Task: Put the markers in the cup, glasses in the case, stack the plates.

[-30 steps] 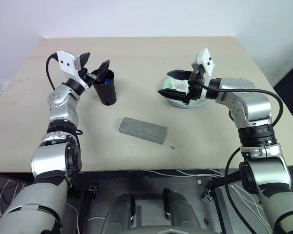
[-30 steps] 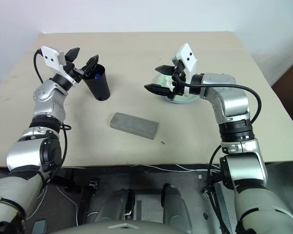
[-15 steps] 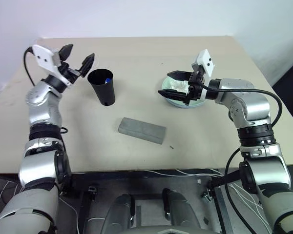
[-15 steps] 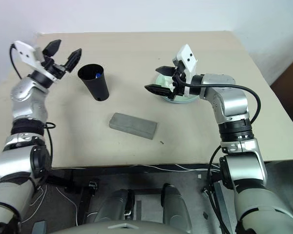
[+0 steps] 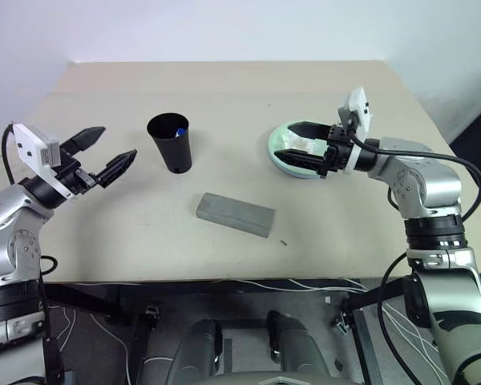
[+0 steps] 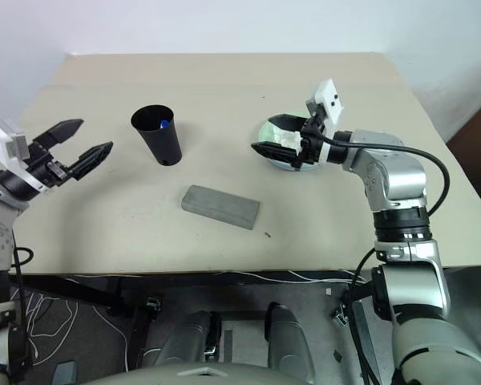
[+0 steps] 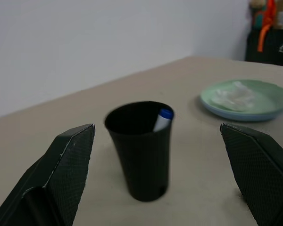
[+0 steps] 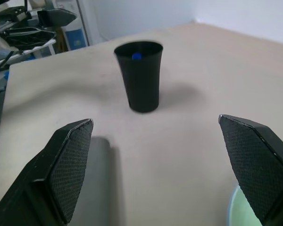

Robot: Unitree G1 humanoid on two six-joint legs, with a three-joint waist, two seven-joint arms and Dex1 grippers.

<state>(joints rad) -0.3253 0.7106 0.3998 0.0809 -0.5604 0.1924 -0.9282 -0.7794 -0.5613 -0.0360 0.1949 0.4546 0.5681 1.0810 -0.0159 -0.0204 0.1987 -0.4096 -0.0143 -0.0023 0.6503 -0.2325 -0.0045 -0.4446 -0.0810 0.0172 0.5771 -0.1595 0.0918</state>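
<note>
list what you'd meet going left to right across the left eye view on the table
left end effector → cup → case → plates with tissue on top, right end effector over them

The black cup stands upright on the table, a blue-capped marker leaning inside. Well apart from it, crumpled tissue lies on a mint green plate.

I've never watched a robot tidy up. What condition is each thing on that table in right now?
Cup: upright, blue-capped marker inside.
Case: lid shut, lying flat.
Plates: stacked, crumpled tissue on top.
Left claw: open, empty, away from the cup.
Right claw: open, empty, over the plates.
</note>
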